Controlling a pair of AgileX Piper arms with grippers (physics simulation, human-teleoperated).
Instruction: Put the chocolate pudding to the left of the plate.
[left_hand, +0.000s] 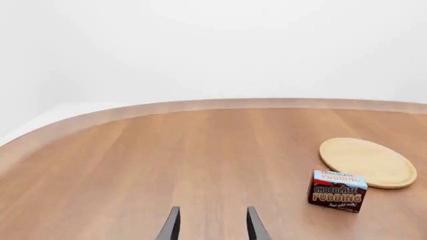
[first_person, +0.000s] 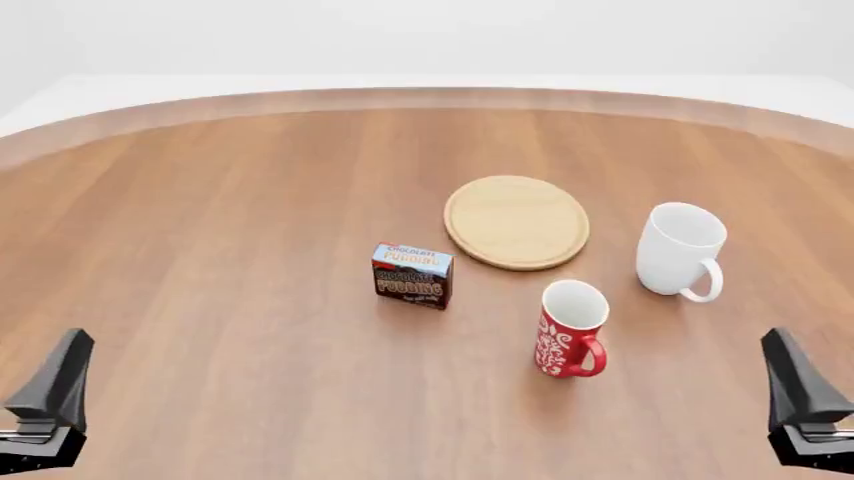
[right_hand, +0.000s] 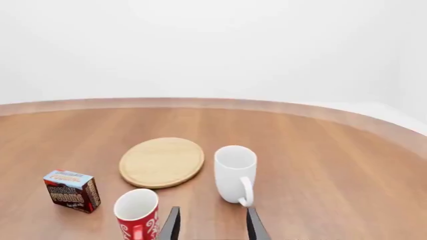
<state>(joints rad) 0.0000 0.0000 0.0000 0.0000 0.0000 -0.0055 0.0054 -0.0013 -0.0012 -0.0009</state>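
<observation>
The chocolate pudding (first_person: 412, 275) is a small brown carton with a blue top band, standing upright on the table just off the near-left rim of the plate (first_person: 517, 221), a flat round light-wood disc. The left wrist view shows the pudding (left_hand: 337, 191) and the plate (left_hand: 367, 162) close together, far ahead of my left gripper (left_hand: 213, 227), which is open and holds nothing. My right gripper (right_hand: 213, 227) is also open and empty, with the pudding (right_hand: 72, 191) and plate (right_hand: 162, 161) beyond it. Both grippers (first_person: 56, 385) (first_person: 795, 385) hang low at the near corners.
A red patterned mug (first_person: 571, 328) stands upright in front of the plate, nearer to me. A white mug (first_person: 681, 250) stands to the plate's right, handle toward me. The round wooden table's raised edge (first_person: 427, 98) curves along the back.
</observation>
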